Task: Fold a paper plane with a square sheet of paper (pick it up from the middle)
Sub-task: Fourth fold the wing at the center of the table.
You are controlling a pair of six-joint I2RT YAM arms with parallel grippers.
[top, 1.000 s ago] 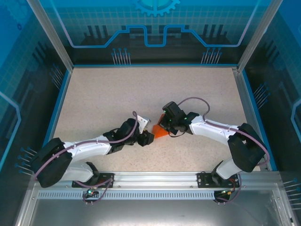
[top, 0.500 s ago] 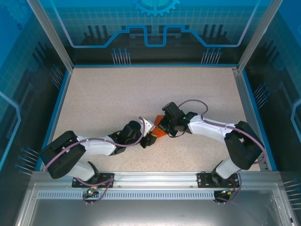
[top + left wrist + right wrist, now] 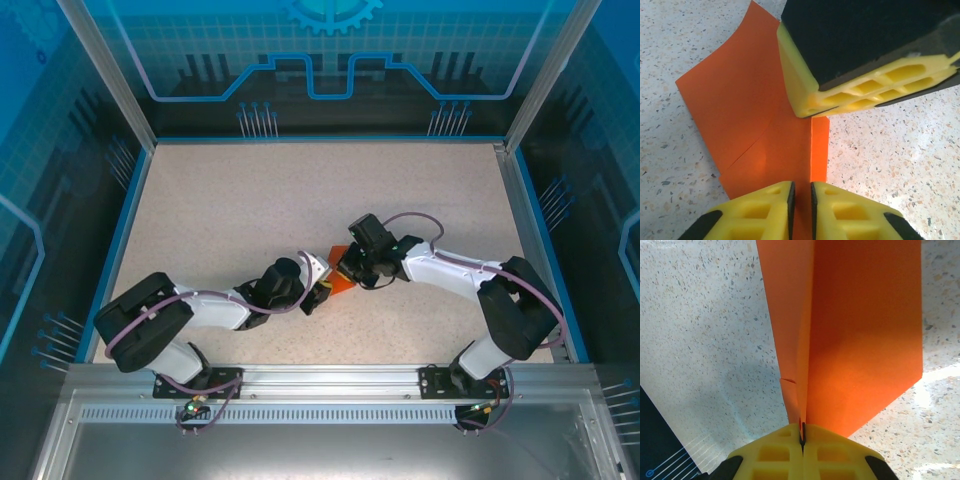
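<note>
The orange sheet of paper (image 3: 740, 110), creased into an upright ridge with spread flaps, is being held near the middle of the table (image 3: 250, 200). The ridge is being pinched tight by the right gripper (image 3: 802, 432) and straddled by the left gripper's (image 3: 801, 194) narrow jaws; their grip cannot be told.

A bright orange sheet of paper (image 3: 740, 110), folded along a sharp centre crease, flaps spread either side, near mid speckled bench (image 3: 250, 200)
</note>
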